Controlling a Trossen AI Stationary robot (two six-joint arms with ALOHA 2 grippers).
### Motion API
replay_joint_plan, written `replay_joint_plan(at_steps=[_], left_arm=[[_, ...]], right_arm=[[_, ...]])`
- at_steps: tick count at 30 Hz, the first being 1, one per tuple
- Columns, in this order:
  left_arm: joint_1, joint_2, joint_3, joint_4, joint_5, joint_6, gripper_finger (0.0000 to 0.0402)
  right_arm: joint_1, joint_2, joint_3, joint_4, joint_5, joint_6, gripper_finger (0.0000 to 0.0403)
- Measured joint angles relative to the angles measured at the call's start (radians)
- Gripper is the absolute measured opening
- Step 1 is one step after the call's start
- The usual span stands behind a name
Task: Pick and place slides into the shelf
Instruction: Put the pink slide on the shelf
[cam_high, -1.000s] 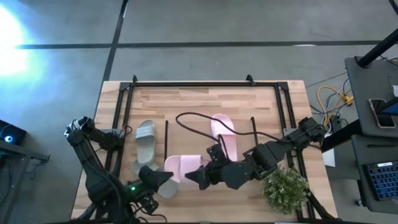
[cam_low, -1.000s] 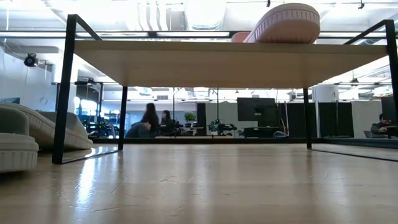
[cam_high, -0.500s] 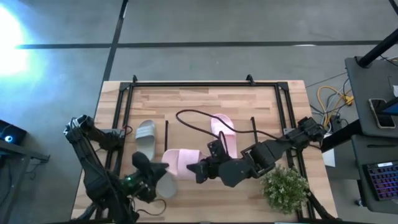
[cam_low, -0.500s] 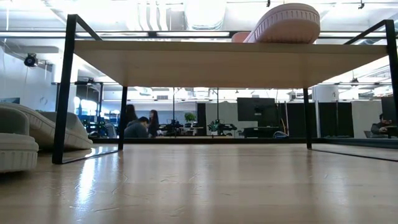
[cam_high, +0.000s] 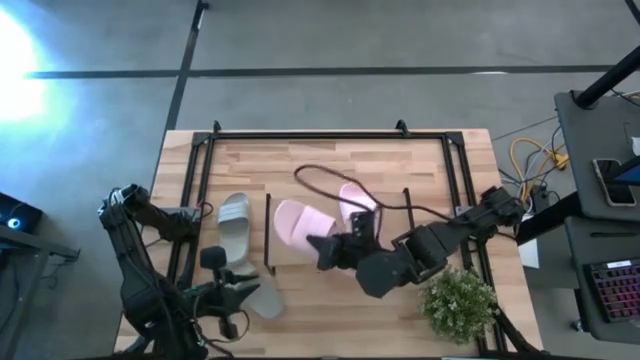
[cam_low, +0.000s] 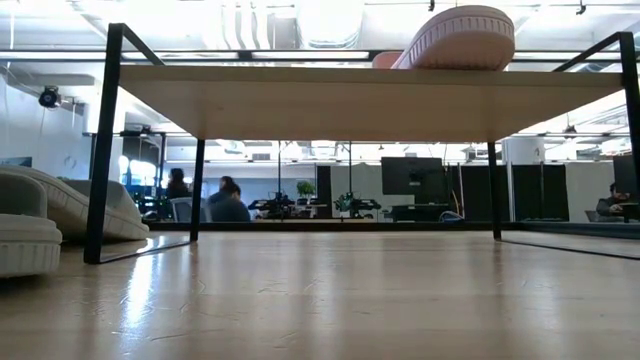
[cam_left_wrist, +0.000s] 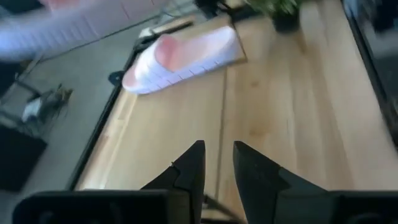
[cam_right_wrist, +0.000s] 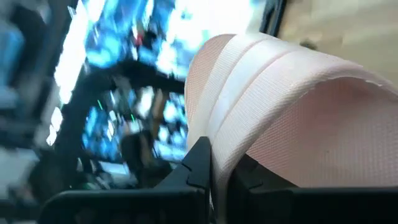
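The right end effector (cam_high: 322, 247) is clamped on the strap of a pale pink foam slide (cam_high: 297, 222), fingers pinched nearly together on the ribbed band, as the right wrist view shows close up. It carries that slide above the low rack with the light wooden plank top and thin black end frames (cam_high: 268, 233), over the end of the plank nearest the two grey-green foam slides. A second pale pink slide (cam_high: 356, 203) already lies on the plank just beside the carried one; from the low view its sole (cam_low: 455, 38) sits tilted on the shelf top (cam_low: 360, 95). A black cable (cam_high: 325, 187) loops over the shelf near both pink slides.

The left end effector (cam_left_wrist: 217, 169) is turning in the air off the shelf's end, close to the grey-green slides, empty, with a narrow gap between its fingers. One grey-green slide (cam_high: 233, 221) lies on the wooden surface (cam_high: 330, 155) just beside the shelf's end frame; the other (cam_high: 262, 298) lies farther from the shelf, by the left arm. A small green bushy plant (cam_high: 458, 304) stands at the shelf's other end.

My worry is the release. Held by its strap alone, the slide may swing or land skewed, and dropped too near the plank's edge it could slide off beside the grey-green pair. The looping cable could also snag it or nudge the resting pink slide.
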Motion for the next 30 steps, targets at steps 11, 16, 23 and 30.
replay_joint_plan(at_steps=[11, 16, 23, 30], left_arm=[[0.092, -0.008, -0.008, 0.029, -0.178, -0.337, 0.0069], [0.111, -0.008, -0.017, 0.028, -0.165, -0.361, 0.0069], [0.154, -0.008, -0.029, 0.028, -0.19, -0.423, 0.0069], [0.205, -0.019, -0.05, -0.195, -0.168, -0.683, 0.0069]], right_arm=[[-0.032, 0.096, 0.002, 0.14, 0.066, -0.007, 0.0016], [-0.054, 0.1, 0.002, 0.148, 0.086, -0.059, 0.0054], [-0.079, 0.11, 0.0, 0.061, 0.145, 0.066, 0.007], [-0.08, 0.124, -0.005, -0.027, 0.322, 0.237, 0.004]])
